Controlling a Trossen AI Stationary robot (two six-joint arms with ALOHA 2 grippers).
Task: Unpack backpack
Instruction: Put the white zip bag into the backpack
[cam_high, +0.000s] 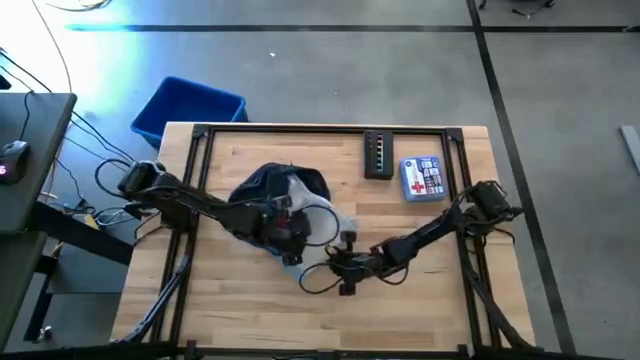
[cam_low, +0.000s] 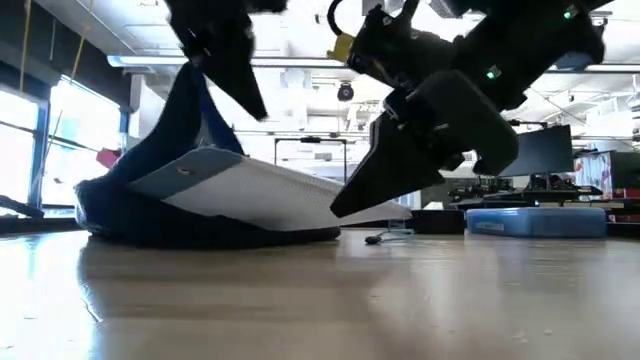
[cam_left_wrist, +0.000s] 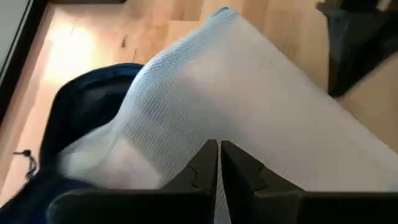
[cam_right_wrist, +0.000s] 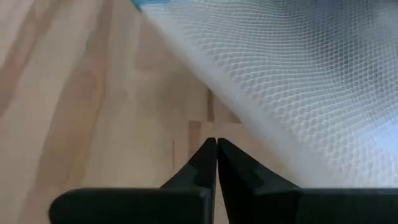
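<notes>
With the left gripper (cam_left_wrist: 219, 163) empty above the white mesh pouch (cam_left_wrist: 249, 112) — fingers together — slide it clear of the backpack (cam_high: 262, 195); right gripper (cam_right_wrist: 216, 163) closed, empty.

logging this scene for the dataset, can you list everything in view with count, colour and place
backpack: 1, dark navy, table's left-centre
mesh pouch: 1, pale white, sticking out of the backpack
first-aid box: 1, blue and white with red cross, back right of table
black case: 1, black, beside the first-aid box
bin: 1, bright blue, on floor behind table's left corner
table: 1, light wood
left claw: shut, at the pouch by the backpack
right claw: shut, low over the table beside the pouch
</notes>
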